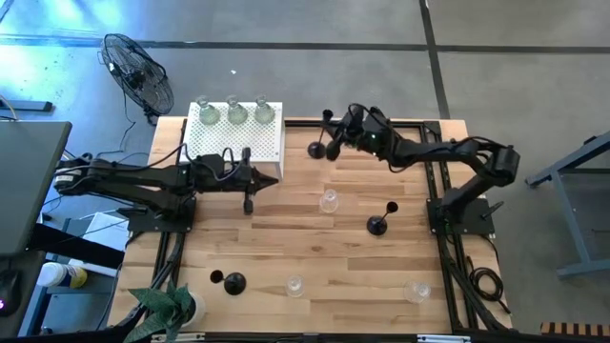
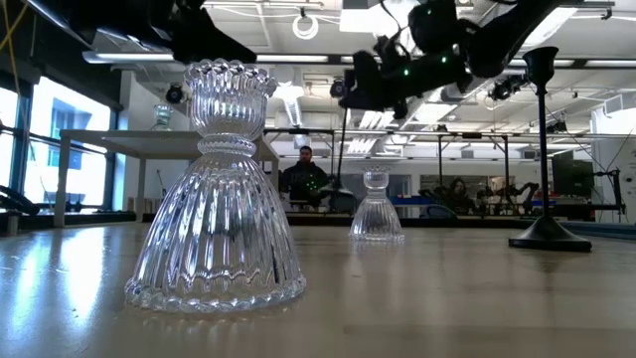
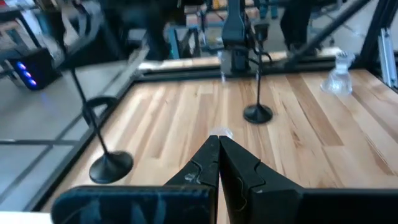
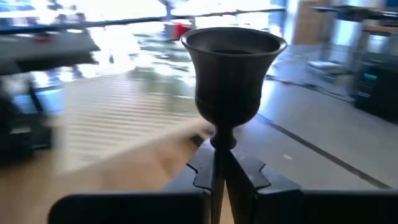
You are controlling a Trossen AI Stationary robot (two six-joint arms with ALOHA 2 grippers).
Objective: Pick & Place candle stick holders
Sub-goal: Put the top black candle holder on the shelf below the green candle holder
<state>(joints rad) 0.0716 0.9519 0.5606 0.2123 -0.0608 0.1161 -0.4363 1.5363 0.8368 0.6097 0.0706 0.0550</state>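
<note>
R pincer [image 4: 217, 171] clamped on black holder [image 4: 231, 68] stem nr white stand [image 1: 234, 143]; L pincer [image 3: 219, 163] together.

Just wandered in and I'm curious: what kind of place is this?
Probably a robotics lab or workshop. Two robot arms are bolted to a wooden table, the floor is bare concrete, and behind it stand more workbenches under exposed ceiling lights.

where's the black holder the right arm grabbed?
High view: black holder at the table's far edge, right of the white stand, stem pinched in the right gripper.
</note>
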